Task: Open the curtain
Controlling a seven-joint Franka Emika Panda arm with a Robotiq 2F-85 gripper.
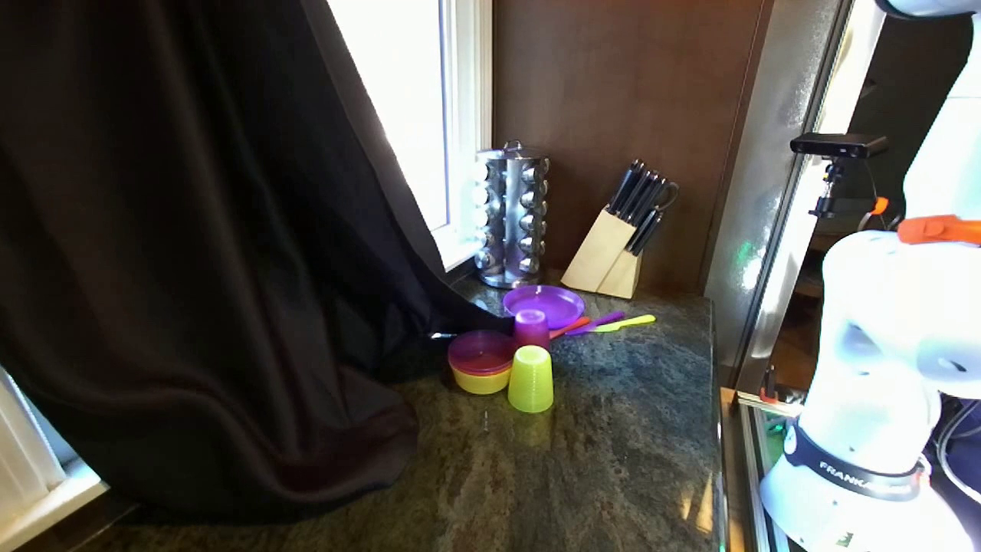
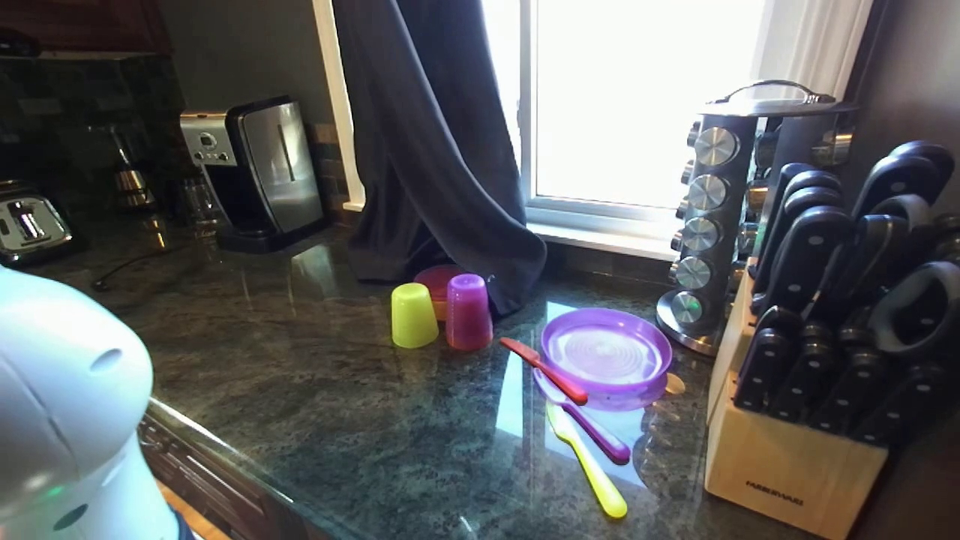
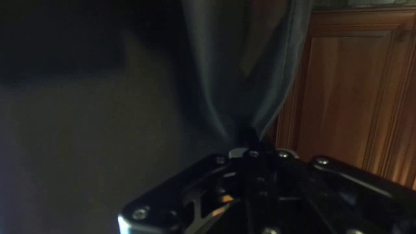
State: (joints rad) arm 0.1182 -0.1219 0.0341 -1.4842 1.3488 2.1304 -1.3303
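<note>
Curtain (image 1: 207, 268): dark brown-black drape, deep vertical folds, spanning 8 to 11 o'clock in an exterior view. Lower edge bunched over a dark, mottled countertop (image 1: 613, 460).

Gripper (image 3: 252, 146): black, between 4 and 6 o'clock in the wrist view. Jaws clamped on a gathered pinch of the curtain, its folds fanning out toward 12 o'clock; tips partly lost in shadow.

Franka arm (image 1: 866, 345): white; 3 o'clock in an exterior view.

Lime tumbler (image 1: 530, 379): upside down on the countertop, 5 o'clock.

Nested bowls (image 1: 480, 364): red over yellow; just beside the lime tumbler, at its 10 o'clock. Curtain close to them, contact unclear.

Purple tumbler (image 1: 531, 330): upside down, redder toward the mouth; at the lime tumbler's 12 o'clock.

Red knife (image 1: 571, 328), purple knife (image 1: 609, 318), lime knife (image 1: 625, 324): fanned at the purple tumbler's 3 o'clock.

Purple plate (image 1: 548, 299): round, shallow; at the purple tumbler's 1 o'clock.

Knife block (image 1: 602, 253): pale wood, slanted, filled with black-handled knives (image 2: 806, 255); between 2 and 3 o'clock.

Spice rack (image 1: 510, 222): steel tower, jars (image 2: 707, 192) in columns; 12 o'clock.

Window (image 1: 406, 100): bright pane, uncovered past the curtain's edge; 11 o'clock.

Coffee maker (image 2: 281, 172): steel and black; 10 o'clock in an exterior view.

Toaster (image 2: 34, 225): 9 o'clock there.

Cabinet door (image 3: 351, 97): panelled wood; 3 o'clock in the wrist view, beyond the curtain.
</note>
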